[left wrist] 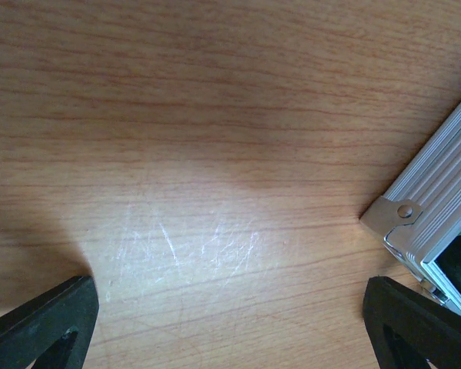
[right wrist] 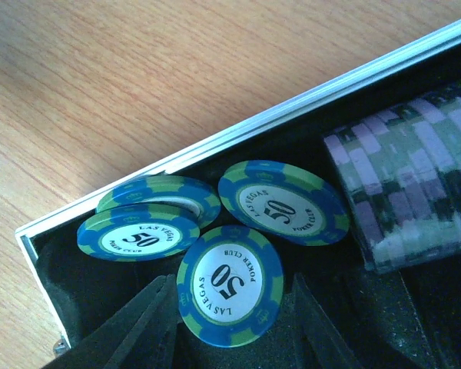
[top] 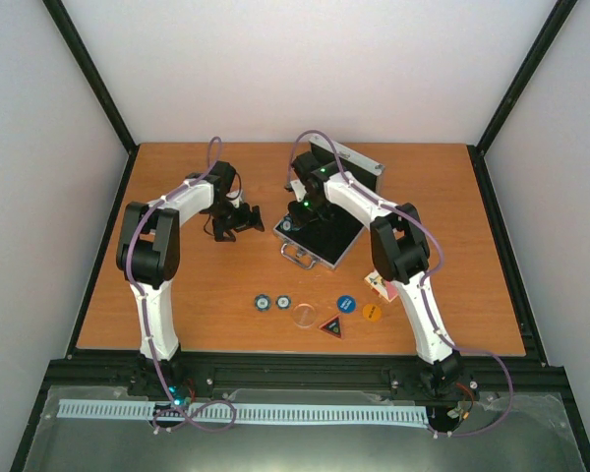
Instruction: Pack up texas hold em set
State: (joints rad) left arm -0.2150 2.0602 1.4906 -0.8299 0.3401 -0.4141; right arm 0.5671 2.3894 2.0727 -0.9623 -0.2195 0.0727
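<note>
The left pincer [left wrist: 230,323] is wide open over the table [left wrist: 215,115]. The right pincer [right wrist: 232,307] sits around a blue chip [right wrist: 229,269] in the case [right wrist: 177,157]; I cannot tell if it holds it.

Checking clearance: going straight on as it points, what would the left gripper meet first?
Probably the wooden tabletop ahead of the open left gripper; the silver aluminium case lies off to the side.

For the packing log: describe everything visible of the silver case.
The silver case lies open near the middle of the wooden table, lid at the far side, handle on the near edge. Its frame is ribbed aluminium with a riveted corner plate; the inside is black-lined. It holds loose blue 50 chips and a row of pale chips standing on edge. The right arm reaches into it.
</note>
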